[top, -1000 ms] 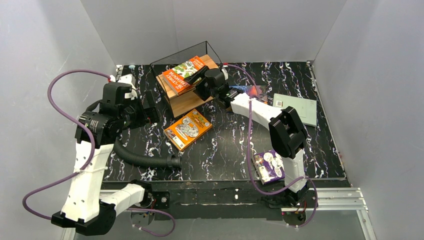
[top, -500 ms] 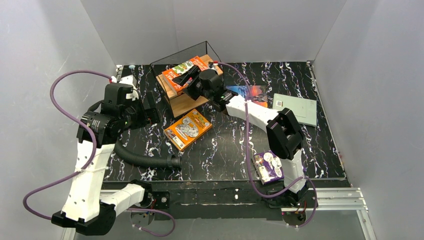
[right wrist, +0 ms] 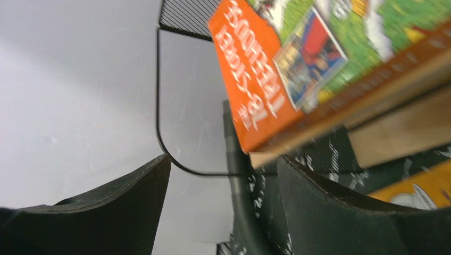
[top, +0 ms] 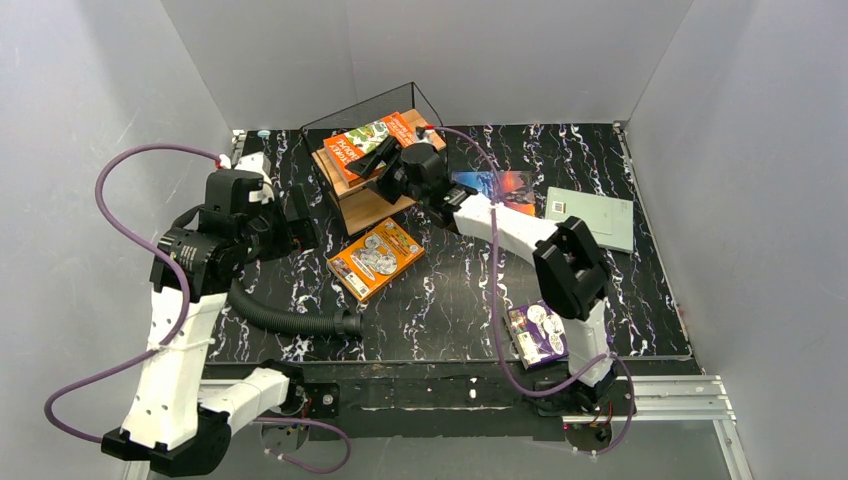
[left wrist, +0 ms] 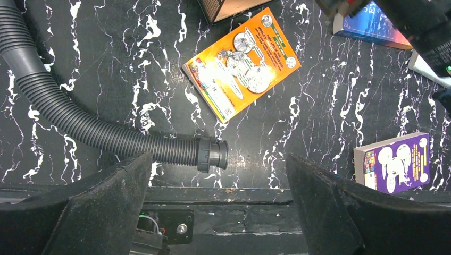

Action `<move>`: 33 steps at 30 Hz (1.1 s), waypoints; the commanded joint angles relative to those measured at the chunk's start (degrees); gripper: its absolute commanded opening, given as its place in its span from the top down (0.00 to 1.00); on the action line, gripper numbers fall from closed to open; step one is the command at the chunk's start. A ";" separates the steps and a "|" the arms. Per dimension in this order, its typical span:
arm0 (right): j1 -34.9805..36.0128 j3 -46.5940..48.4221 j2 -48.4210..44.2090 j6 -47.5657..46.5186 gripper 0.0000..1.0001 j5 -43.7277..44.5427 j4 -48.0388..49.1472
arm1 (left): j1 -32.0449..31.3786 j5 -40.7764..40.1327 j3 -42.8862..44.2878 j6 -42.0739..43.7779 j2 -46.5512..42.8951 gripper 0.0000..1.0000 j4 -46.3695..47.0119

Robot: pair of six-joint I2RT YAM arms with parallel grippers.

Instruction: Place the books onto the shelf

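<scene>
The right gripper [top: 385, 158] [right wrist: 223, 164], black fingers spread and grasping nothing, hangs at the upper centre of the overhead view, at the top tier of a small two-tier shelf [top: 372, 207] [right wrist: 404, 122] of black wire and light brown wooden boards. A thin red-and-green illustrated book [top: 360, 140] [right wrist: 298, 53] with an orange spine edge lies flat on the top board just beyond the fingertips, one corner jutting past the wood. Just right of the shelf lies a blue book with an orange sunset cover [top: 495, 185] [left wrist: 369, 26], and farther right a plain pale grey-green book [top: 592, 217]. Below the shelf sits an orange cartoon-cover book [top: 375, 258] [left wrist: 242, 64]; a purple cartoon book [top: 538, 333] [left wrist: 396, 162] rests at lower right by the arm's base. All four lie flat on the black white-veined table [top: 620, 290]. At left, the left gripper [top: 300, 215] [left wrist: 218, 159] hangs released and empty above a black corrugated hose [top: 285, 318] [left wrist: 80, 127].
</scene>
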 commanded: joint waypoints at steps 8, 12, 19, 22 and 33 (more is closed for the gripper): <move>-0.69 -20.10 -27.87 -21.19 0.11 17.78 -21.10 | -0.25 4.87 -5.78 2.77 1.94 0.02 -2.93; -3.52 -31.55 -35.44 -21.74 0.08 18.63 -26.29 | -1.94 8.80 -10.87 3.76 2.39 0.02 -1.00; -10.56 -48.14 -45.86 -17.66 0.07 11.44 -29.58 | -10.40 2.60 -20.38 7.66 5.08 0.02 2.43; -12.72 -49.01 -49.48 -14.98 0.07 15.22 -39.77 | -10.51 3.13 -23.32 6.16 6.73 0.02 4.05; -13.41 -52.71 -59.37 12.38 0.05 20.29 -78.98 | -10.51 5.88 -23.00 3.73 9.73 0.02 5.25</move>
